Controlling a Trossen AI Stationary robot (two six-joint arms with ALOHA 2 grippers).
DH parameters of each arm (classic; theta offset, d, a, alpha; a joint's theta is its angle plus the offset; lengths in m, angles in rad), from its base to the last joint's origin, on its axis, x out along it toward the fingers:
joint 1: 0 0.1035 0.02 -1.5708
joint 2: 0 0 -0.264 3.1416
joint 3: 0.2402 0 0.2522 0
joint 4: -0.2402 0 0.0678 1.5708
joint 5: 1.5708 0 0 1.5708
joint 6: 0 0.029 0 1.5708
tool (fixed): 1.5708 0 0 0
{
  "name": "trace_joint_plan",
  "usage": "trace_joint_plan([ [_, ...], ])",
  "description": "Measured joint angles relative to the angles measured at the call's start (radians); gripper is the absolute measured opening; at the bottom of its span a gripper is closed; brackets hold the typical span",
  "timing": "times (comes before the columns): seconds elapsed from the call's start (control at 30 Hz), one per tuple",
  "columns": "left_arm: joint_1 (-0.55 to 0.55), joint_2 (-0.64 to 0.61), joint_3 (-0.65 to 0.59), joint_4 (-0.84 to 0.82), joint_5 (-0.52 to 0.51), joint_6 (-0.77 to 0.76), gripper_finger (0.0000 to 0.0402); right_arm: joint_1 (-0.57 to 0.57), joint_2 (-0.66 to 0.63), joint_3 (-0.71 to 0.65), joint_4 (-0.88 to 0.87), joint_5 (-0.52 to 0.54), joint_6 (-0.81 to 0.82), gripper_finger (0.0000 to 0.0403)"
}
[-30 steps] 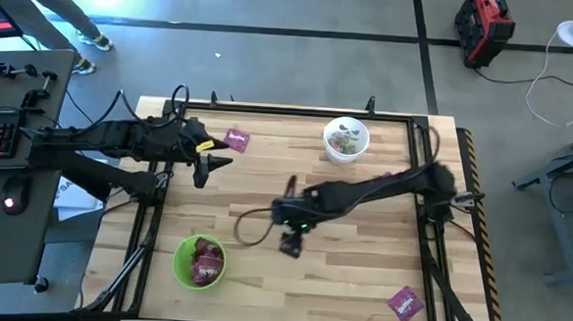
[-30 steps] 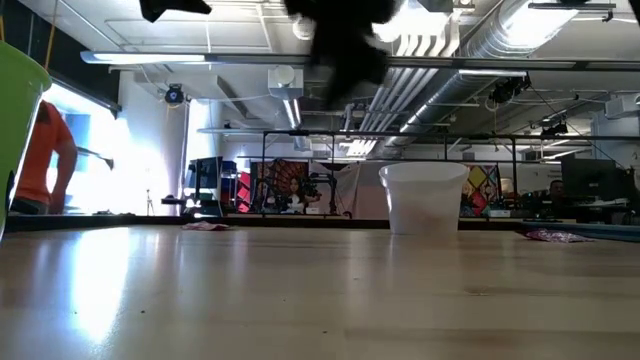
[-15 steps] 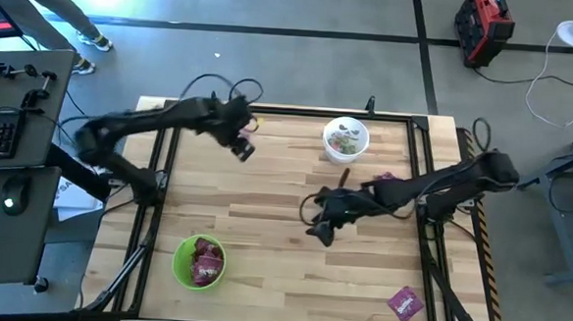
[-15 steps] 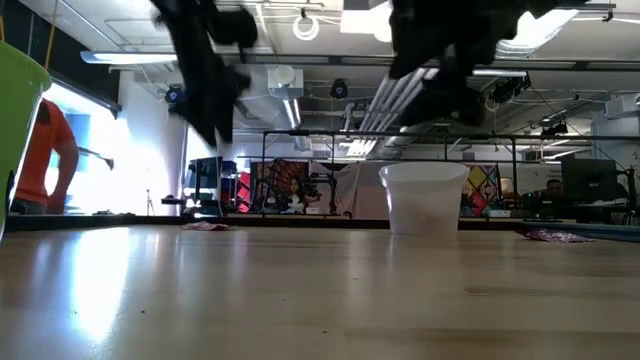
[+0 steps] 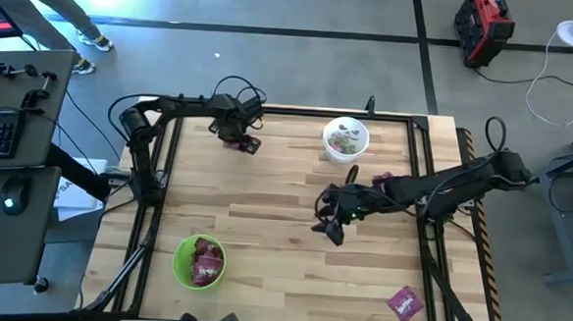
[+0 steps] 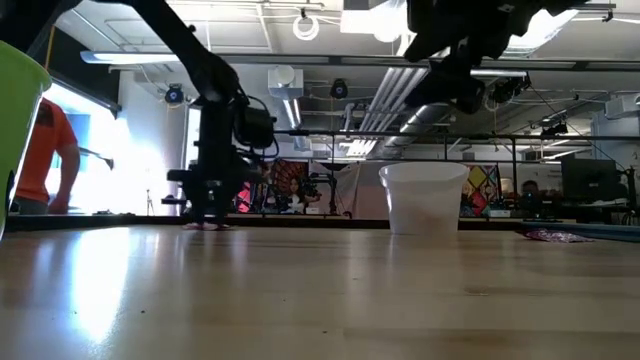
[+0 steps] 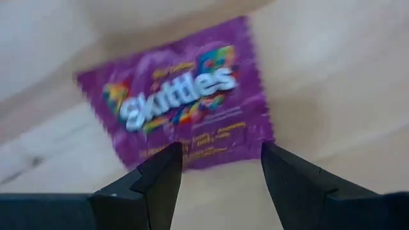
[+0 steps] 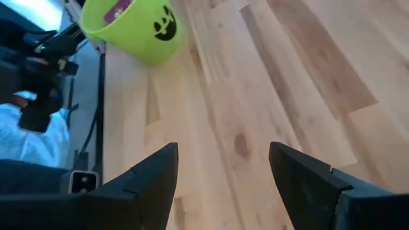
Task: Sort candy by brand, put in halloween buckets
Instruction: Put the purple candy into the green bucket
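Two end effectors, both with fingers apart: my left end effector [image 7: 217, 169] hangs just over a purple packet [image 7: 182, 115]; the right end effector [image 5: 330, 225] hovers mid-worktop [image 5: 264, 218], holding nothing.

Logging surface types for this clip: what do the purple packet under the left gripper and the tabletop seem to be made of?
The purple packet looks like thin glossy plastic film, given its serrated edges and printed face. The tabletop looks like sealed light wood planks, with visible strips, grain and sheen.

Wooden table [image 5: 264, 218], green bucket [image 5: 199, 260], white bucket [image 5: 346, 140], purple packets [image 5: 406, 303]
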Motion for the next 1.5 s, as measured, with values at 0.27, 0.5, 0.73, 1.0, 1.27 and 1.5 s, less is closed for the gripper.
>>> trace_joint_plan([
  [0.27, -0.008, -0.002, -0.016, 0.117, -0.037, -0.026, 0.0202, -0.013, 0.001, 0.0, 0.004, 0.04, 0.033, 0.0238],
  [0.5, 0.001, 0.041, -0.047, 0.122, -0.019, 0.02, 0.0194, -0.029, 0.001, 0.0, 0.006, 0.052, 0.1, 0.0238],
  [0.73, -0.057, 0.048, -0.047, 0.139, 0.021, 0.077, 0.0044, -0.03, 0.001, 0.0, 0.006, 0.052, 0.14, 0.0238],
  [1.0, -0.169, 0.036, -0.06, 0.22, 0.254, 0.024, 0.0001, -0.03, 0.001, 0.0, 0.006, 0.052, 0.139, 0.0238],
  [1.27, -0.381, -0.046, -0.065, 0.298, 0.292, -0.018, 0.0001, -0.03, 0.002, 0.0, 0.006, 0.052, 0.134, 0.0238],
  [1.5, -0.504, -0.117, -0.063, 0.307, 0.275, -0.007, 0.0001, -0.03, 0.002, 0.0, 0.006, 0.052, 0.122, 0.0238],
])
